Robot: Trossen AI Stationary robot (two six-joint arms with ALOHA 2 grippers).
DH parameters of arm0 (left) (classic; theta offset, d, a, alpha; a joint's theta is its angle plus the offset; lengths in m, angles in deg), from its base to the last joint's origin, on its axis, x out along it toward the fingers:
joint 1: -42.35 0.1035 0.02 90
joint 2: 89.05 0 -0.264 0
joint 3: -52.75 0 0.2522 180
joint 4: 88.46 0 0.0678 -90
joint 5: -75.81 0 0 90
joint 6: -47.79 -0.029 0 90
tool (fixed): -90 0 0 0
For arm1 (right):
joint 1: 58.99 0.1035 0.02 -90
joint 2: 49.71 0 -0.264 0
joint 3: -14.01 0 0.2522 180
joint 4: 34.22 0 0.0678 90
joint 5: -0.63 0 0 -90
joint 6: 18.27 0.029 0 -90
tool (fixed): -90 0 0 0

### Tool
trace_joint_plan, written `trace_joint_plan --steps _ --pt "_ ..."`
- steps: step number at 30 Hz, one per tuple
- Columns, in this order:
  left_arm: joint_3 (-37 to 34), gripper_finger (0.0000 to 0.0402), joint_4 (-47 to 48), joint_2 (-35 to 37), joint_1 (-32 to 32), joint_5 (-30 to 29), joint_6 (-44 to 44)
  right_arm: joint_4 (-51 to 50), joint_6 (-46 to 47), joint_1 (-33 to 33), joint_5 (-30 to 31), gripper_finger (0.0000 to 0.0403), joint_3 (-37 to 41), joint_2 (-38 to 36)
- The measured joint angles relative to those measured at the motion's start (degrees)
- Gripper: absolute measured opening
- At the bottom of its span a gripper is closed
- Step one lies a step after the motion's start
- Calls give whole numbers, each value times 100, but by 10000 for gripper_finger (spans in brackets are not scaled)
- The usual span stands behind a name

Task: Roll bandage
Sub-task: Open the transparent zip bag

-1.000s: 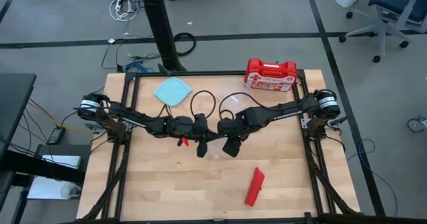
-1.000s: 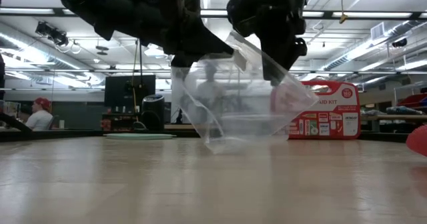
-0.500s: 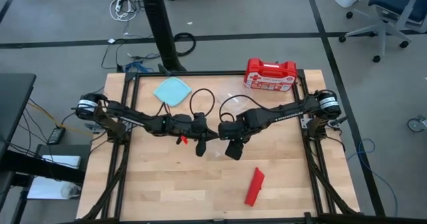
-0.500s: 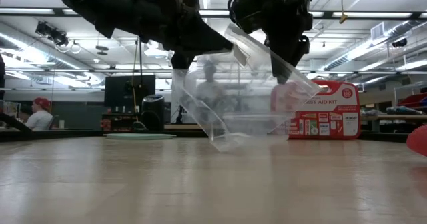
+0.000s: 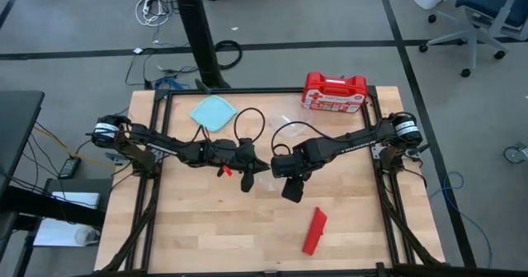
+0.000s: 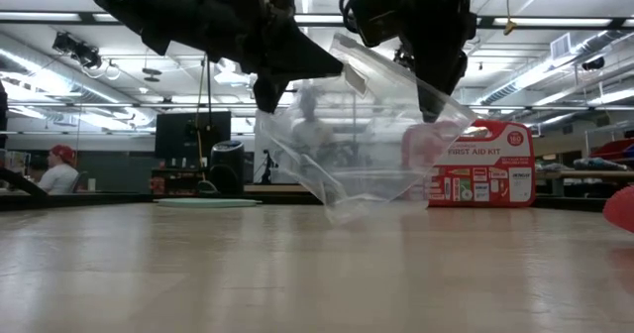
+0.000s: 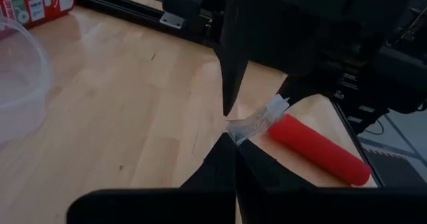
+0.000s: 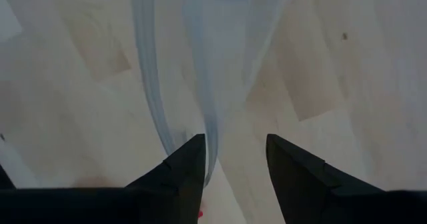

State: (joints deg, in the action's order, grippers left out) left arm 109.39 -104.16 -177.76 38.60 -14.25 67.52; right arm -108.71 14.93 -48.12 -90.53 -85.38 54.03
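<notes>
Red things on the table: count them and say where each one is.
2. The bandage lies on the table's near right part; the first-aid case stands at the far right edge. The bag held between the arms may hide more.

The worktop (image 5: 214, 227) was pale wood, smooth with a soft shine. The bag (image 6: 367, 145) was thin, see-through plastic, crinkly and glossy, and the first-aid case (image 5: 333, 91) looked like hard, shiny red plastic. The bandage (image 5: 314, 230) looked like soft, matt red cloth.
</notes>
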Motion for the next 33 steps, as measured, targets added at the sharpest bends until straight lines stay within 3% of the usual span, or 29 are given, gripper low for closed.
trace_joint_plan --steps 7,12,16,23,27,33 --pt "0 0 -61 0 0 3 2 339 -348 4 187 157 0 0" --pt "0 0 -61 0 0 18 9 874 -78 5 1450 157 0 7" --pt "0 0 -62 0 -2 77 24 970 19 -2 1882 156 0 17" --pt "0 0 -61 0 -4 110 24 1432 -226 -15 1482 156 0 17" --pt "0 0 -49 0 -7 129 24 1786 -530 -4 893 156 0 18" --pt "0 0 -41 0 -4 180 20 1705 -457 -19 925 156 0 20"
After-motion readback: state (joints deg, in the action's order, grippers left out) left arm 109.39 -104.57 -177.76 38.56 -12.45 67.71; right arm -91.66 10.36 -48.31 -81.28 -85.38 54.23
